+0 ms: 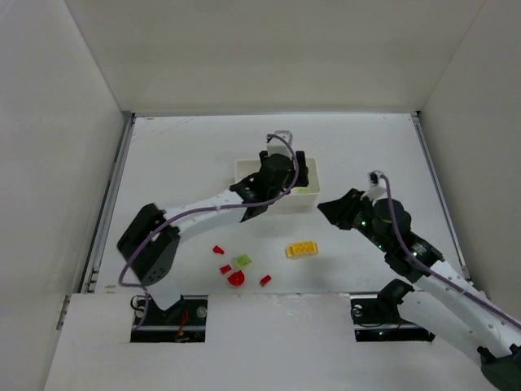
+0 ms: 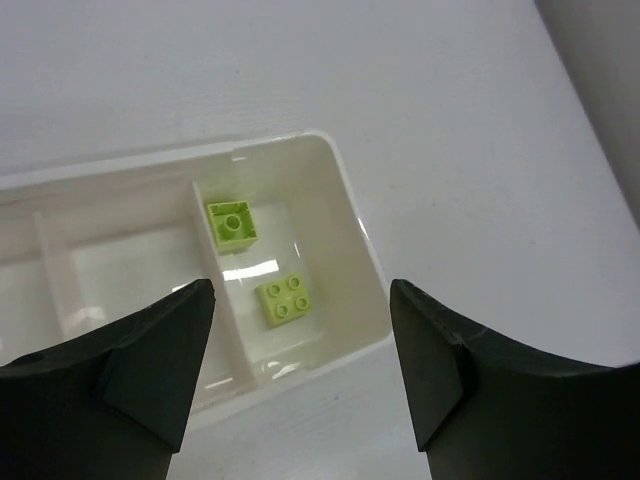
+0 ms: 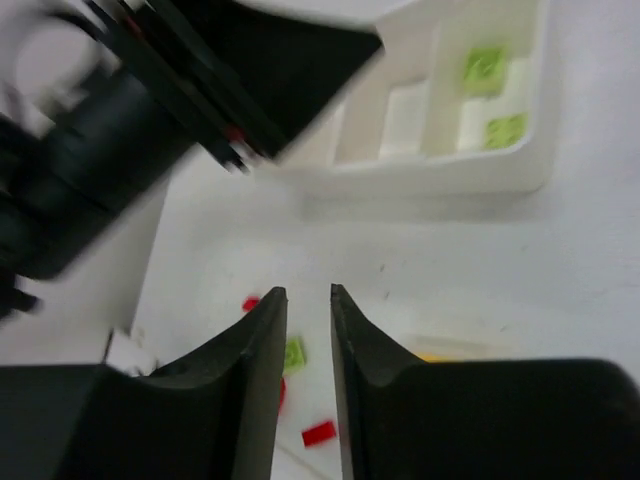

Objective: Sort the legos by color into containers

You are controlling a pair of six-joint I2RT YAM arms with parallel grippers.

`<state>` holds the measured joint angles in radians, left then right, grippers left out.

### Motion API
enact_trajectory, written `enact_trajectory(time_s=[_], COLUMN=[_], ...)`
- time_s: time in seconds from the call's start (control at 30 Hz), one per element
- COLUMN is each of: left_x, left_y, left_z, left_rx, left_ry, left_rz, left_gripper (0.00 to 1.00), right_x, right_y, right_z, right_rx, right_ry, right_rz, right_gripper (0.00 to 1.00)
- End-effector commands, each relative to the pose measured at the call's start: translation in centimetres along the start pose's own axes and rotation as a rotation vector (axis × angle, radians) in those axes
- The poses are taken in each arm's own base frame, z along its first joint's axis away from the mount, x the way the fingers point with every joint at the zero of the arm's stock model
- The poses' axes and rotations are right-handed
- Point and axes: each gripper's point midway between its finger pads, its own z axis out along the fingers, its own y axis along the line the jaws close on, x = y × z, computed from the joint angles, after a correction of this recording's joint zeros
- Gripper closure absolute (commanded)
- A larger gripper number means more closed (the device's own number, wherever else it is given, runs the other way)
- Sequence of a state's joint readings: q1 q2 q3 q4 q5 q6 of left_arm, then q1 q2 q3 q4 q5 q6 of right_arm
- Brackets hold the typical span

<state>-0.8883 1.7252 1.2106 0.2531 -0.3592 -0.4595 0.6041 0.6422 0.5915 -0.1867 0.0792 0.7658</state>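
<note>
The white three-compartment tray lies mid-table. Its right compartment holds two light-green legos. My left gripper hovers above that compartment, open and empty. On the table nearer the arms lie a yellow brick, a flat green piece and several red bits. My right gripper hangs right of the tray, above the table. Its jaws are shut to a thin gap with nothing between them.
White walls close in the table on the left, back and right. The left arm's black body fills the upper left of the right wrist view. The tray's other two compartments look empty.
</note>
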Motion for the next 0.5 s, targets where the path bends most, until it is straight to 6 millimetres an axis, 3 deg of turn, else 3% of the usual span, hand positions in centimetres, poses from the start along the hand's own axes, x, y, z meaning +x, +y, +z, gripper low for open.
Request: enact_trajectory(time_s=[0.0, 0.13, 0.27, 0.37, 0.47], left_x=[-10.3, -10.6, -7.0, -4.6, -3.0], left_y=[0.2, 4.1, 8.2, 10.2, 11.0], left_z=[-7.2, -13.2, -17.4, -19.3, -20.5], left_rx=[0.084, 0.086, 0.043, 0.022, 0.03], left_ry=[-0.264, -0.329, -0.319, -0.321, -0.324], left_rz=[-0.125, -0.183, -0.228, -0.276, -0.314], left_gripper=[0.31, 0.31, 0.31, 0.32, 0.32], right_x=[4.7, 12.1, 18.1, 21.1, 23.1], right_y=[3.6, 6.5, 7.8, 8.2, 9.0], right_z=[0.7, 1.5, 2.1, 2.9, 3.8], right_rx=[-0.121, -0.174, -0.154, -0.121, -0.104], right_ry=[0.163, 0.373, 0.499, 0.552, 0.573], right_rz=[-0.094, -0.204, -0.293, -0.344, -0.383], right_gripper=[0.73, 0.71, 0.41, 0.31, 0.24])
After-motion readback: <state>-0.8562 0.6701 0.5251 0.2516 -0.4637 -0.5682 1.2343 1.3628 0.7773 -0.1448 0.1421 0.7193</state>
